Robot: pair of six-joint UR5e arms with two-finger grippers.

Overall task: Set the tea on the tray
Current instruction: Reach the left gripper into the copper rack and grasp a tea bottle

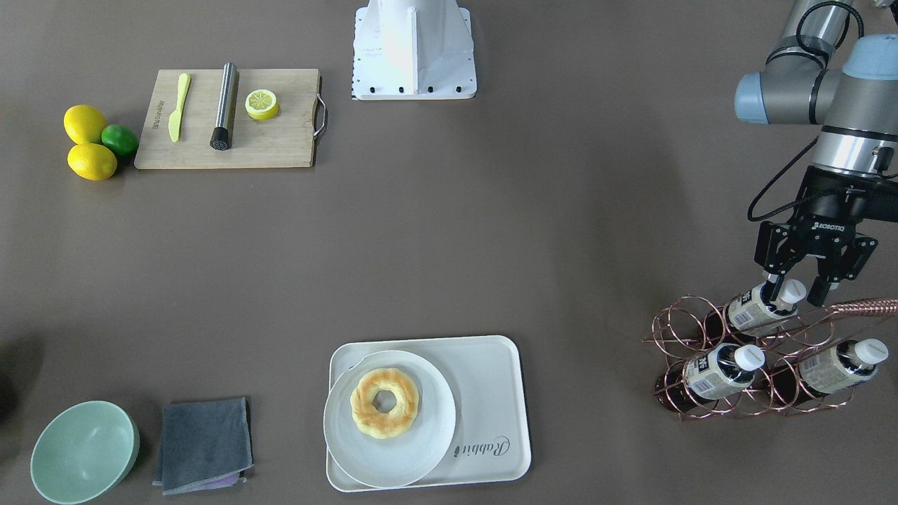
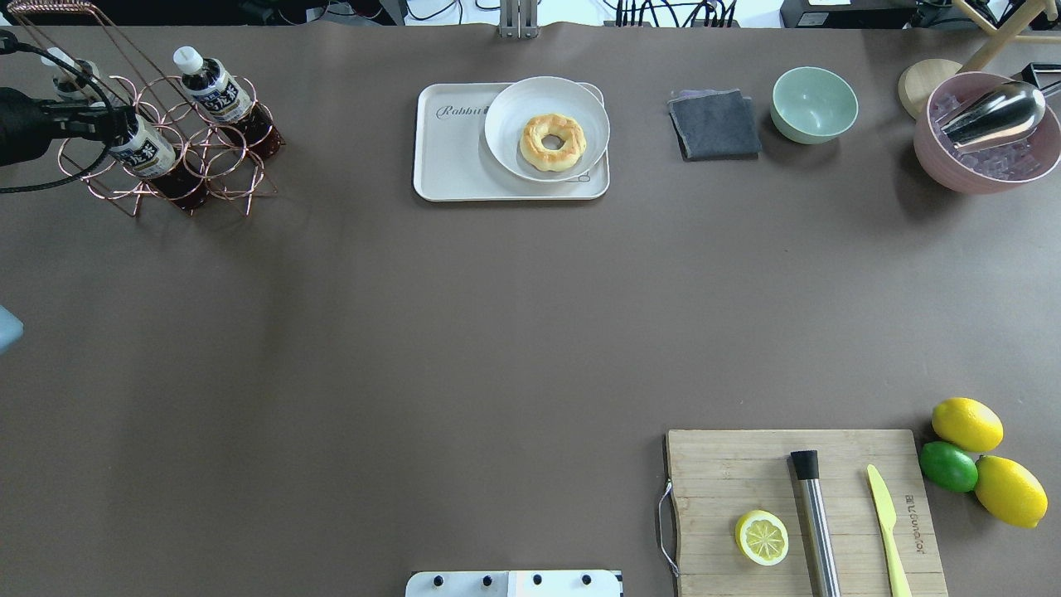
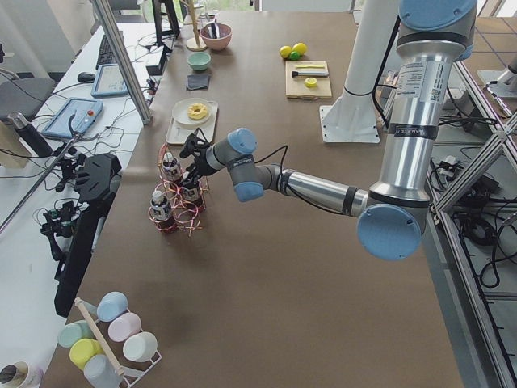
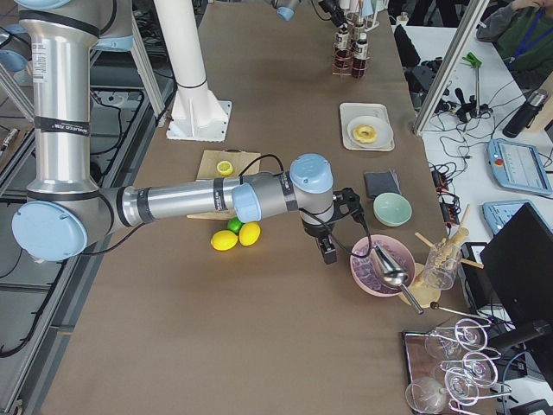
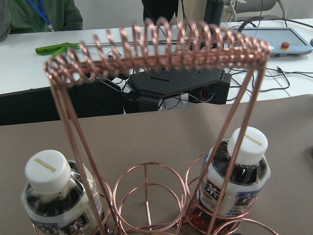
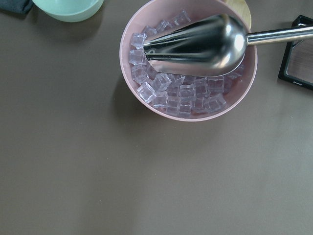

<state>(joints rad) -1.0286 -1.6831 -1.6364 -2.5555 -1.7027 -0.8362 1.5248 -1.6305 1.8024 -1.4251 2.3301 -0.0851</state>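
The tea (image 1: 756,311) lay in the top ring of the copper rack (image 1: 763,359), well apart from the tray (image 1: 491,393). The left gripper (image 1: 794,294) had its jaws wide astride the cap (not pinching). I reckoned a skewed pull might snag wire and topple it; the right gripper (image 4: 329,251) was open by the ice bowl.

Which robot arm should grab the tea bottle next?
The left. Its pincer is open at the top tea bottle's cap in the copper rack; the right arm is far away by the ice bowl.

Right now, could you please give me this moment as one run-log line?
phase: reach | left gripper: open at top tea in rack | right gripper: open by ice bowl | tray: no tea
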